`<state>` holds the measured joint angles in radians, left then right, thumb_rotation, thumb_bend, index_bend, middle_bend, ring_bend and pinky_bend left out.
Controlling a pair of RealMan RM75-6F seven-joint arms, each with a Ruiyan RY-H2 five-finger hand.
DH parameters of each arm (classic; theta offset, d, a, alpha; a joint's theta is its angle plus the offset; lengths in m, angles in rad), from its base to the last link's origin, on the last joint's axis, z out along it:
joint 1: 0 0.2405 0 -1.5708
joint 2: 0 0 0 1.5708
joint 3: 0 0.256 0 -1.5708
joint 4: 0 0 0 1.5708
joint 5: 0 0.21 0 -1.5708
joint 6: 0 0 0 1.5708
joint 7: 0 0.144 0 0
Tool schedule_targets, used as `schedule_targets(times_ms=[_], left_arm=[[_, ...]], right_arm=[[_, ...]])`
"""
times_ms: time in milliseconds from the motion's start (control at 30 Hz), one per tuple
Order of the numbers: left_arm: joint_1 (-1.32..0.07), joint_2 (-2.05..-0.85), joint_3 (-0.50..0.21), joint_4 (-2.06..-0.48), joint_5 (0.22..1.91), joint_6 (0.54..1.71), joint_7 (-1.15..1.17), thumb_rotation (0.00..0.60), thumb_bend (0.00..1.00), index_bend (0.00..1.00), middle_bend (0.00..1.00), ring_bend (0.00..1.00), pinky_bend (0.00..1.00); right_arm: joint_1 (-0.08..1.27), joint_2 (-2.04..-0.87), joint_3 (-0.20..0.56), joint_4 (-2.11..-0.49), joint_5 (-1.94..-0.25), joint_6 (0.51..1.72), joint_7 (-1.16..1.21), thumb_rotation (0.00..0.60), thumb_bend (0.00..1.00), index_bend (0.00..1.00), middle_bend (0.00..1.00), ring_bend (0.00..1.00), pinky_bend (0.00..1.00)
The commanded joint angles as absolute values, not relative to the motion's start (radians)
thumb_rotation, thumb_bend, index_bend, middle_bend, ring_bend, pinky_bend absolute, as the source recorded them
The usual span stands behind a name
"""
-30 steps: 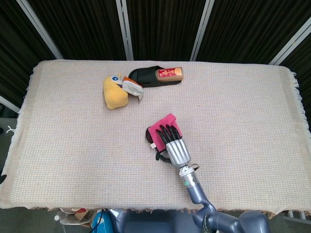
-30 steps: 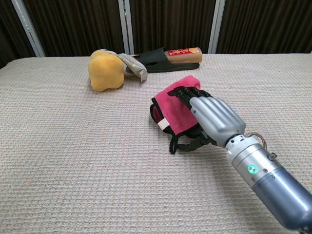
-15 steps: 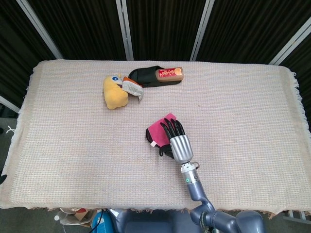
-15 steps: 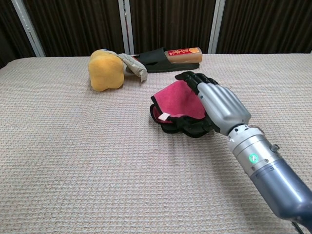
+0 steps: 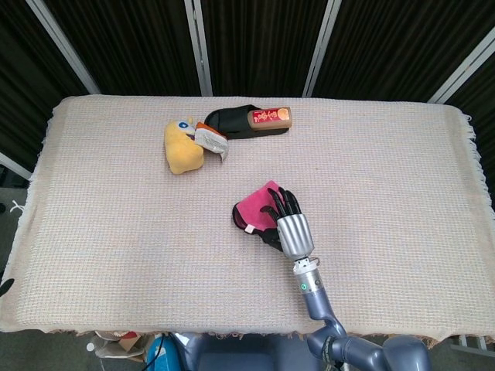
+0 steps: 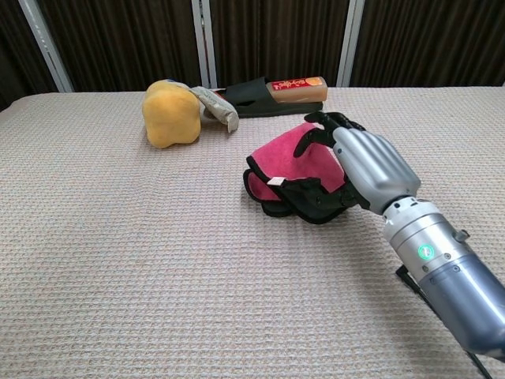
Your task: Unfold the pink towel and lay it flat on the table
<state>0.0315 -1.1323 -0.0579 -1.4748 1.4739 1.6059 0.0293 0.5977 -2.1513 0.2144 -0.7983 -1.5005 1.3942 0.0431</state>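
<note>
Near the middle of the table [image 5: 116,201], the pink towel [image 5: 256,207] is folded; we see the right hand [image 6: 359,170] gripping its right edge, thumb under, fingers over, apparently to peel the top layer open. Left hand out of view.

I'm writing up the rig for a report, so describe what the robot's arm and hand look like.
Only the right robot hand shows: black jointed fingers on a ridged silver-grey metallic back. Behind it sits a ribbed silver wrist collar bearing a small round green light, then a rounded blue-grey forearm. A thin dark cable runs beside the forearm in the chest view.
</note>
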Motion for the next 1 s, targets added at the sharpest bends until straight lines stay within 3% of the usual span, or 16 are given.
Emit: schedule_targets(times_ms=[33,533,1000], left_arm=[[0.031,-1.132,-0.058,-1.477,1.474,1.606,0.029,0.6,0.03,0.0,0.0,0.0,0.0],[0.03,-1.134,-0.059,-1.472,1.469,1.6,0.028,0.6,0.03,0.0,0.0,0.0,0.0],[0.021,-1.143,-0.058,-1.471,1.461,1.577,0.036,0.6,0.03,0.0,0.0,0.0,0.0]], right_arm=[[0.593,-2.149,0.21,-0.8,-1.5,1.394,0.042,0.6,0.39,0.58,0.25,0.08,0.11],[0.589,-2.156,0.188,-0.798,-1.508,1.386,0.037,0.6,0.56,0.64,0.27,0.1,0.11],[0.649,-2.076,0.231,-0.895,-1.549,1.413,-0.038,0.6,0.61,0.66,0.27,0.11,0.11]])
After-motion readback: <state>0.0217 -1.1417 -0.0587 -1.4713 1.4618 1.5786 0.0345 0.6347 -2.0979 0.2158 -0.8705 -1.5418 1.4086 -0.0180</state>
